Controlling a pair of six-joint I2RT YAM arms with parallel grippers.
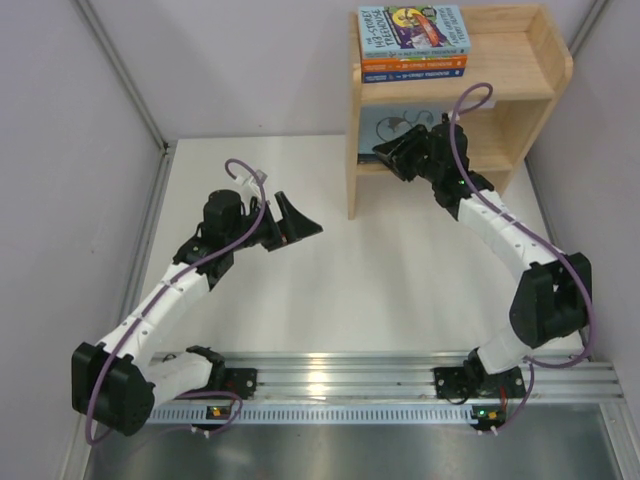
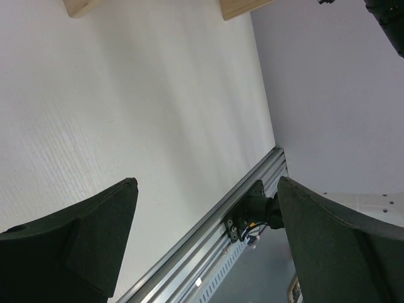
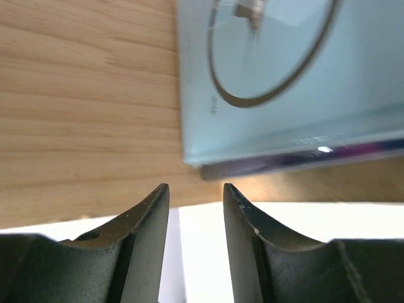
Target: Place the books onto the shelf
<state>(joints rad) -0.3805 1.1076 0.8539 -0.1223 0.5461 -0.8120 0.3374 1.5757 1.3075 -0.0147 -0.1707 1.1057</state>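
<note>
Top external: three books (image 1: pixel 412 45) stacked flat on the shelf (image 1: pixel 535 60) top level, spines toward the arms, long axes along the shelf, lettering too small to read. Two more on the lower level, pale blue book (image 3: pixel 284 76) over dark purple book (image 3: pixel 303 158). Right claw (image 3: pixel 196 189) at that level's front, partly open, empty; left claw (image 2: pixel 207 183) wide open, empty, above the table (image 1: pixel 350 290).

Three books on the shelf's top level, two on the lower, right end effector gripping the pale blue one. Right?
No. The right end effector grips nothing: the right wrist view shows its jaws apart and empty, with the pale blue book lying free on the shelf ahead of them. The rest stands.
</note>
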